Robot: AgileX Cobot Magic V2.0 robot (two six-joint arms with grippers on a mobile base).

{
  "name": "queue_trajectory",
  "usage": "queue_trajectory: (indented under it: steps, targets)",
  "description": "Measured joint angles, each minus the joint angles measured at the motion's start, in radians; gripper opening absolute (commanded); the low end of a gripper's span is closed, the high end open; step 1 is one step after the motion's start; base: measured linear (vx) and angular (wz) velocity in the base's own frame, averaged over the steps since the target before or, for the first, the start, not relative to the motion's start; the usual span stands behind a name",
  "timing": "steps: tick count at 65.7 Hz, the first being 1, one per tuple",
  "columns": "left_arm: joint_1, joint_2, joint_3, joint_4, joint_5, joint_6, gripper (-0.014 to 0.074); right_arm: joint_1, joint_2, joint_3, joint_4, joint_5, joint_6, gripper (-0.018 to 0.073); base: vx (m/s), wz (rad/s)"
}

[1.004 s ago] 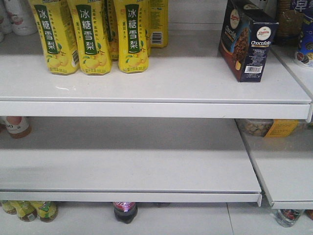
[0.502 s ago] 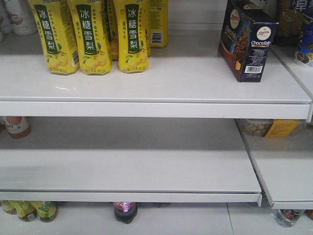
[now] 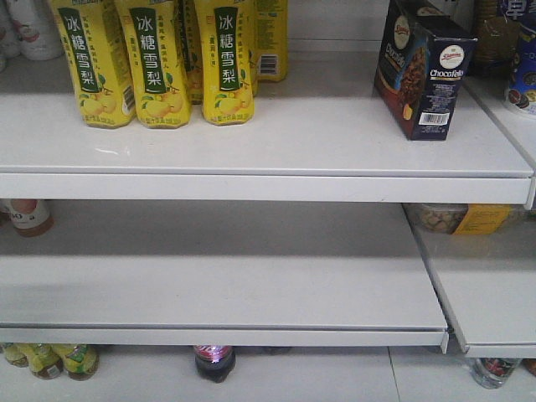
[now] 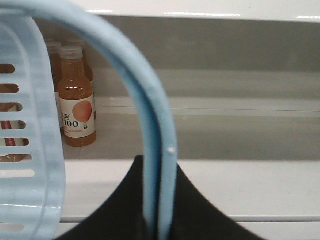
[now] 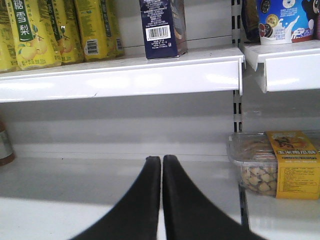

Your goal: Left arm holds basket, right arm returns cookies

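left jaws clamped on the basket (image 4: 155,150) handle — right jaws pressed together, holding nothing — cookies (image 3: 421,71) upright on shelf (image 3: 251,159).

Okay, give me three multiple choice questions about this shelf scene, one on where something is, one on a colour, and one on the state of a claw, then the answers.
1. Where does the cookies box stand?
A. on the upper shelf
B. on the floor
C. inside the basket

2. What colour is the basket?
A. red
B. light blue
C. green

3. How does the right claw stand?
A. wide open
B. shut on the cookies box
C. shut on nothing

Answers:
1 A, the box stands upright on the upper shelf, to the right of the yellow bottles.
2 B, its slotted wall and handle show pale blue in the left wrist view.
3 C, its fingertips meet with nothing between them, below the box.
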State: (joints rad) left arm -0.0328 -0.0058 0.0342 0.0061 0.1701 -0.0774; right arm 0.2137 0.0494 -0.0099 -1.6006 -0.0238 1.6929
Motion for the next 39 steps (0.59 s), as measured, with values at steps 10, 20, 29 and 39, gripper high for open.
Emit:
queue_trajectory:
  steps: [10,20,29,39]
  targets:
    - [0.0,0.0,0.0,0.0,-0.002,0.0,-0.0006,0.0,0.0,0.0,0.0,0.0,0.0,-0.0008,0.0,0.0]
    - [0.0,0.0,0.0,0.0,-0.004,0.0,-0.0006,0.0,0.0,0.0,0.0,0.0,0.0,-0.0008,0.0,0.0]
    - [0.0,0.0,0.0,0.0,-0.005,0.0,-0.0006,0.0,0.0,0.0,0.0,0.0,0.0,-0.0008,0.0,0.0]
    - [0.0,0.0,0.0,0.0,-0.005,0.0,-0.0006,0.0,0.0,0.0,0.0,0.0,0.0,-0.0008,0.0,0.0]
